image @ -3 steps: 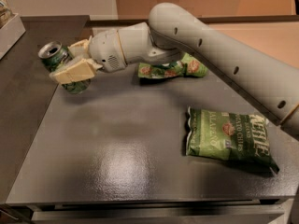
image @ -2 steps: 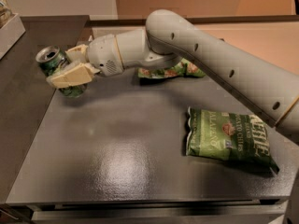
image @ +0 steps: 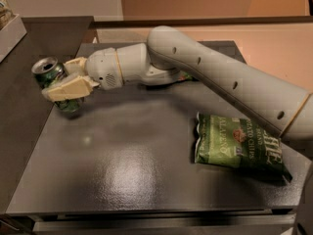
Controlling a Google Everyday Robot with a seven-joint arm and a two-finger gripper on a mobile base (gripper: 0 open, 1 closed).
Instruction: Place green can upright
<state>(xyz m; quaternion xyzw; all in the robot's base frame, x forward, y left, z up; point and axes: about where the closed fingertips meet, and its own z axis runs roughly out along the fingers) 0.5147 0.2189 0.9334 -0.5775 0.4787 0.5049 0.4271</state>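
- You see the gripper (image: 58, 80) far to the left of the chip bag (image: 237, 144) and farther back, at the left edge of the dark table (image: 122, 160); its jaws pinch the green can (image: 50, 74) from both sides
- The green can sits in that grip, nearly upright; its open-tab top tilts away from the chip bag
- Your arm (image: 220, 77) passes over the chip bag's back right corner

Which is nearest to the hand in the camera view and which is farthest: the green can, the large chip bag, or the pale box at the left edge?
1. green can: gripped in the hand, on the left side.
2. pale box: upper left corner of the view.
3. large chip bag: lying flat on the right side.
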